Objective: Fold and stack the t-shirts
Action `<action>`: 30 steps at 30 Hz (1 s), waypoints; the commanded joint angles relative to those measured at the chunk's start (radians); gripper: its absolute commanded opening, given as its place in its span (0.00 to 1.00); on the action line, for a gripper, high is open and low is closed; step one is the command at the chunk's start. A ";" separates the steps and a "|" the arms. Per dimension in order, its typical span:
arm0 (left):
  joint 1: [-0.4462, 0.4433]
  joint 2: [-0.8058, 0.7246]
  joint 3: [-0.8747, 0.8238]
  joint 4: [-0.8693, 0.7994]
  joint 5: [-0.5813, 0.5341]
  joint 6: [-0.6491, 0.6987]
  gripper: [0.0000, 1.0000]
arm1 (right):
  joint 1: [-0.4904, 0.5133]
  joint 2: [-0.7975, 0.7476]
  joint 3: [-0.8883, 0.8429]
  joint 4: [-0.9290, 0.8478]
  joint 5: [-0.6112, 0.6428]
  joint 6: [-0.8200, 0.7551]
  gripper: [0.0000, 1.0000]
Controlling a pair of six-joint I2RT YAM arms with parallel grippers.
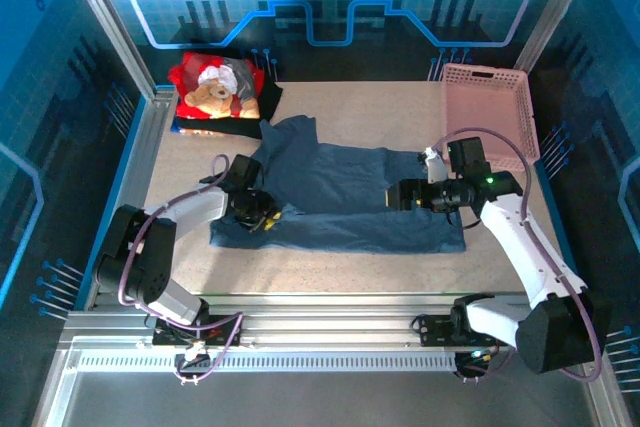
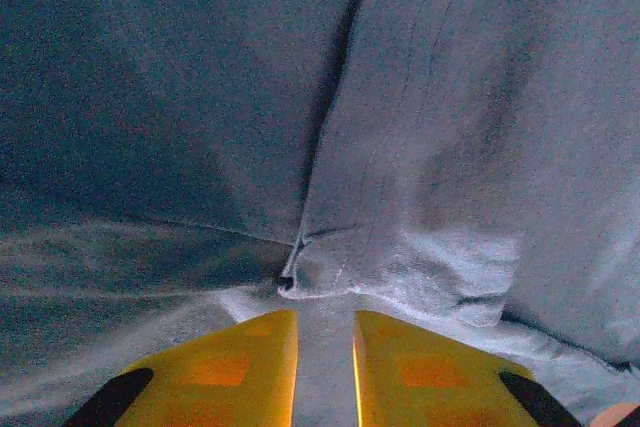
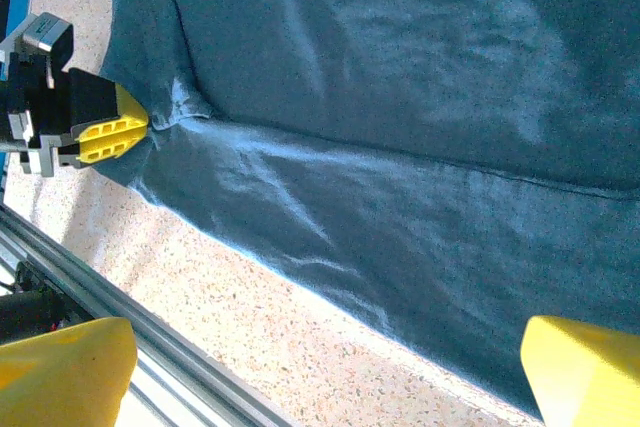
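The slate-blue t-shirt (image 1: 340, 197) lies spread mid-frame in the top view and looks partly folded. At its left side, the left gripper (image 2: 325, 319) has its fingers drawn nearly together on a pucker of cloth. The right gripper (image 3: 320, 347) hovers wide open over the shirt, holding nothing. For a clean fold, the right should pinch the matching edge first. Then both should lift together, keeping the cloth taut.
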 commanded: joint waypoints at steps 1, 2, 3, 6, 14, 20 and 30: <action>-0.008 0.012 0.001 -0.036 -0.004 0.018 0.25 | 0.016 -0.003 0.017 0.004 -0.014 -0.001 1.00; -0.008 0.018 -0.001 -0.030 -0.004 0.018 0.25 | 0.016 -0.006 0.015 0.004 -0.012 0.000 1.00; -0.008 0.023 -0.001 -0.025 0.000 0.016 0.25 | 0.016 -0.007 0.014 0.003 -0.012 0.000 1.00; -0.010 0.041 0.002 -0.009 0.002 0.008 0.26 | 0.015 -0.009 0.015 0.001 -0.014 -0.001 1.00; -0.014 0.085 0.033 0.028 -0.012 -0.001 0.28 | 0.015 -0.011 0.014 -0.001 -0.015 -0.003 1.00; -0.014 0.097 0.054 0.017 -0.016 0.012 0.24 | 0.015 -0.020 0.011 -0.008 -0.012 -0.006 1.00; -0.012 0.100 0.064 -0.002 -0.017 0.032 0.02 | 0.014 -0.030 -0.005 0.000 -0.006 -0.001 1.00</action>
